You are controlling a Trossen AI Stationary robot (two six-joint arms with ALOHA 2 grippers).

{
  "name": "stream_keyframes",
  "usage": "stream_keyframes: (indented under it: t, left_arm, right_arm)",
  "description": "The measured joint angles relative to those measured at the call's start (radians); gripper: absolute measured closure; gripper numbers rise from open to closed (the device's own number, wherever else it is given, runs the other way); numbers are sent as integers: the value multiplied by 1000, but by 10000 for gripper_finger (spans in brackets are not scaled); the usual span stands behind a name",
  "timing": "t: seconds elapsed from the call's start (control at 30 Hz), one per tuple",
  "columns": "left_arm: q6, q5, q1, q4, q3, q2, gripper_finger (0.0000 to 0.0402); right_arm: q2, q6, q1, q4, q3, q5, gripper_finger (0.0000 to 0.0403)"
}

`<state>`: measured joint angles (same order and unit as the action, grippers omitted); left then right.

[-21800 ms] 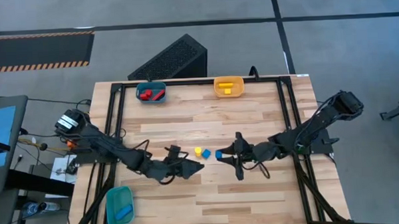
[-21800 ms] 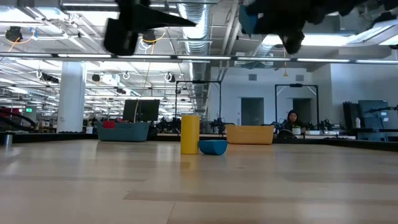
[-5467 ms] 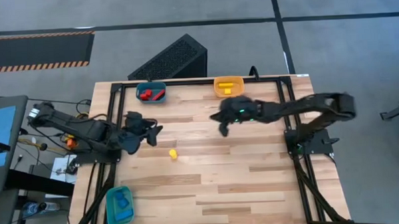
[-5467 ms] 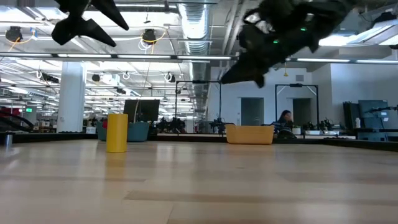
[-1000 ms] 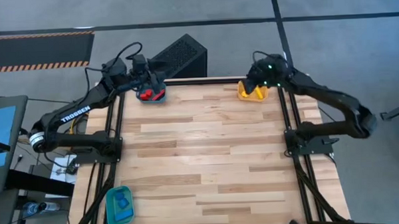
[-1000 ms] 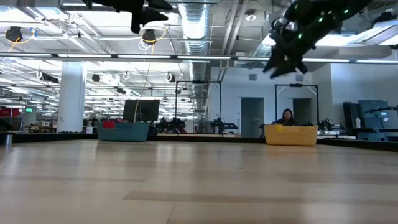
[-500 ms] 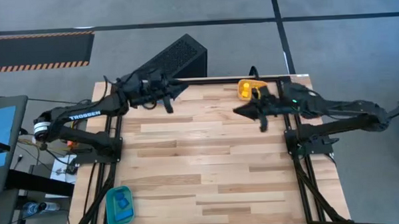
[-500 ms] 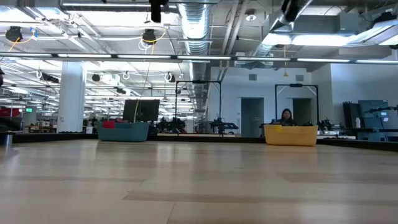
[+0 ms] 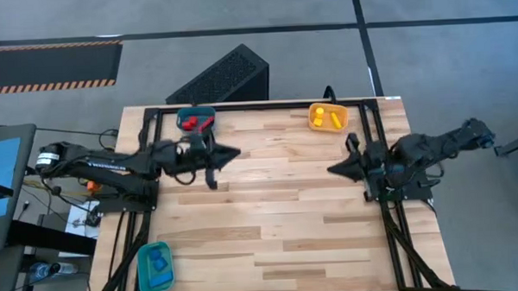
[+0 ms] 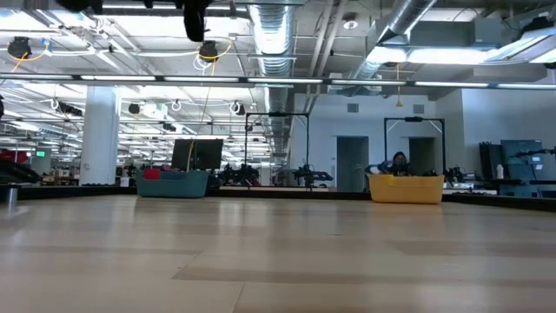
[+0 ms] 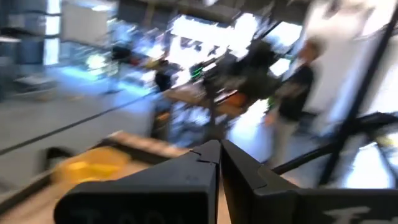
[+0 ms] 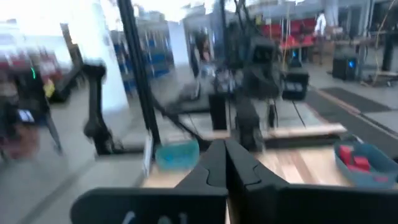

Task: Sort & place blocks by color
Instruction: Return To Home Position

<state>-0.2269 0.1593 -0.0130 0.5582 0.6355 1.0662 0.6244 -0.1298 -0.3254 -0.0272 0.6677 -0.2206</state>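
Red blocks (image 9: 198, 122) lie in the dark-blue bin (image 9: 182, 114) at the far left. Yellow blocks (image 9: 325, 117) lie in the orange-yellow bin (image 9: 313, 124) at the far right. Blue blocks (image 9: 159, 265) lie in the teal bin (image 9: 145, 253) at the near left corner. My left gripper (image 9: 233, 151) hangs shut over the bare wood, near of the dark-blue bin, with nothing in it (image 11: 219, 147). My right gripper (image 9: 331, 170) is shut as well (image 12: 224, 147), by the table's right rail, near of the orange-yellow bin, and holds nothing.
A black metal frame (image 9: 373, 141) runs along the table's left, right and far edges. A black slatted box (image 9: 222, 76) stands on the floor behind the far edge. The low view shows both far bins (image 10: 172, 183) (image 10: 404, 188) on the wood.
Both arms have drawn back from the far bins. My left gripper has gone from over the dark-blue bin toward the near edge and to the right. My right gripper has left the orange-yellow bin and gone toward the near edge. The bins have stayed in place.
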Motion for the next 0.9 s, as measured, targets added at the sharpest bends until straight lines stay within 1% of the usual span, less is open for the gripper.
stream_keyframes:
  t: [0.07, 0.1, 0.17, 0.27, 0.4, 0.53, 0.63, 0.73, 0.83, 0.9]
  left_arm:
    - [-33, -43, -22, 121, -53, 0, 401]
    - [-34, -61, -26, 151, -66, -1, 401]
    - [6, -72, -26, 149, -69, -9, 401]
    - [112, -70, -25, 84, -69, -44, 401]
    - [267, -54, -26, -85, -70, -130, 401]
    - [361, -45, -16, -201, -78, -221, 401]
    - [395, -58, 0, -156, -154, -276, 401]
    - [394, -34, 31, -66, -274, -312, 401]
    - [339, -16, 80, 43, -379, -333, 401]
    - [299, -39, 119, 80, -422, -351, 401]
  right_arm:
    - [11, 22, -19, 36, -31, -45, 391]
    - [22, 22, -22, 67, -43, -52, 389]
    - [48, 22, -20, 135, -48, -51, 385]
    - [46, 5, -19, 137, -48, -66, 390]
    - [-23, 87, -4, 138, -47, -128, 399]
    - [-100, 159, 23, 159, -72, -124, 393]
    - [-161, 180, 47, 136, -145, -121, 396]
    - [-213, 157, 75, 67, -240, -106, 400]
    - [-261, 134, 102, -17, -320, -44, 398]
    - [-286, 137, 119, -51, -354, -15, 397]
